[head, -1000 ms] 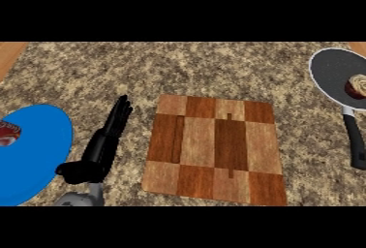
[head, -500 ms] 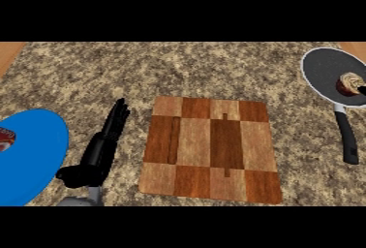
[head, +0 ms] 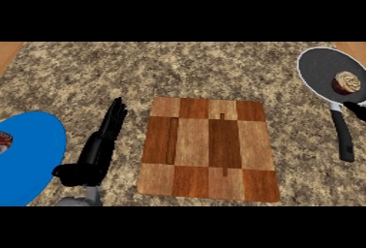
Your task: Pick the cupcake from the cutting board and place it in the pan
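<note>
At right edge — right hand (head: 356,107) mostly cut off, cupcake (head: 346,82) in pan (head: 318,65).

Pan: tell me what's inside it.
The pan holds one cupcake, sitting toward its right side near the handle. The rest of its dark floor shows bare. The floor beneath the cupcake is covered, and the pan's right rim runs out of view.

Speckled brown-grey granite desk (head: 214,68) filling view. Strips of orange-brown wood at desk's far left (head: 8,53) and far right (head: 354,46) corners. Even, shadowless light.
</note>
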Robot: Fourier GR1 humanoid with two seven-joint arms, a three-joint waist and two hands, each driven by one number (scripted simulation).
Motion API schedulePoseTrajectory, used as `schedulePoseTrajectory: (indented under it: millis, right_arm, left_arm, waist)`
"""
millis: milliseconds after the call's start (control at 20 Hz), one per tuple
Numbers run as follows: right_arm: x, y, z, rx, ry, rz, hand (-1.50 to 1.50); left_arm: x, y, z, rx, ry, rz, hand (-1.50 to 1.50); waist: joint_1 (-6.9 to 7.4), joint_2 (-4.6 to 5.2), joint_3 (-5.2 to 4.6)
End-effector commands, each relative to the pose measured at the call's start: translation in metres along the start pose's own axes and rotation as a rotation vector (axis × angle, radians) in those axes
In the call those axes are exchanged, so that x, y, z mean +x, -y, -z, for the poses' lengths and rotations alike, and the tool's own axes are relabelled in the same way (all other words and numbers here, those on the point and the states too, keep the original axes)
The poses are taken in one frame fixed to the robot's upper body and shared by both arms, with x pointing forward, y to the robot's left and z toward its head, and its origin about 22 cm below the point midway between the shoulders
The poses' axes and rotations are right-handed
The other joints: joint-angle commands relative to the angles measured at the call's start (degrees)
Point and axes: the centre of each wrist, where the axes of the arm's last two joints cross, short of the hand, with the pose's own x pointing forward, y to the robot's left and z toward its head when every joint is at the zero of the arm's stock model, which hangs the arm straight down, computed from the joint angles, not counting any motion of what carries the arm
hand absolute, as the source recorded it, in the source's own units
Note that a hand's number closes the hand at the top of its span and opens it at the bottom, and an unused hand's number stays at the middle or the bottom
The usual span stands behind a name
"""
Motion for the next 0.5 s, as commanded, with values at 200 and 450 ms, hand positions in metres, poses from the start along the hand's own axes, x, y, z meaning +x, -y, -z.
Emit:
schedulePoseTrajectory:
  millis: [200, 450]
  right_arm:
    - [-0.003, 0.002, -0.023, 0.041, -0.003, -0.023, -1.5]
    - [0.004, 0.003, -0.03, 0.005, -0.033, -0.084, -1.5]
  left_arm:
    - [0.003, 0.002, 0.002, -0.013, 0.01, -0.006, 0.0]
    - [0.013, -0.003, 0.003, 0.008, 0.011, 0.008, 0.0]
  waist:
    - [0.09, 0.08, 0.01]
    - [0.14, 0.1, 0.01]
